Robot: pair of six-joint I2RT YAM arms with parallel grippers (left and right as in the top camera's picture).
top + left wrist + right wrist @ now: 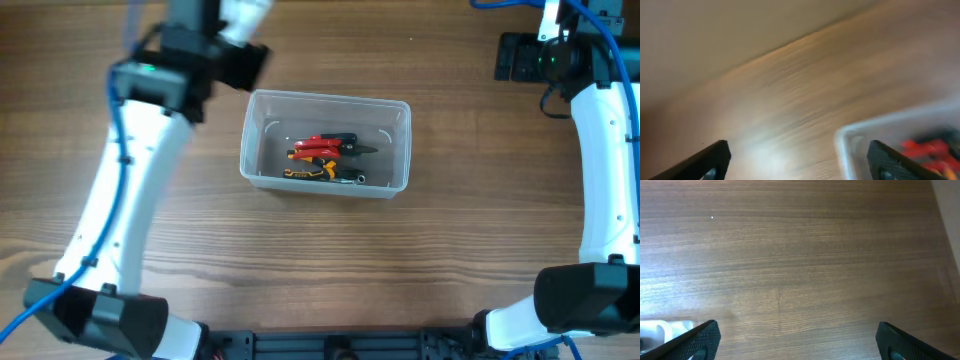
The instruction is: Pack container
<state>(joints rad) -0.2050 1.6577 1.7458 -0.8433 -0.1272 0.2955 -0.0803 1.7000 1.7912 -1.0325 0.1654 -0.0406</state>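
clear container [326, 98] at mid-counter [300, 262], red-handled pliers [322, 146] and yellow-handled tool [308, 173] inside, left pincer [799, 148] wide, empty, near a container corner, right pincer [797, 326] wide, empty, well apart

Brown wood-grain tabletop [330, 260] with a soft glare patch in the left wrist view, red-handled pliers [322, 146] lying just beside a yellow-and-black-handled hand tool [310, 173], tiny white speck [712, 217] on bare wood, pale blurred surface [715, 30] beyond the tabletop's edge
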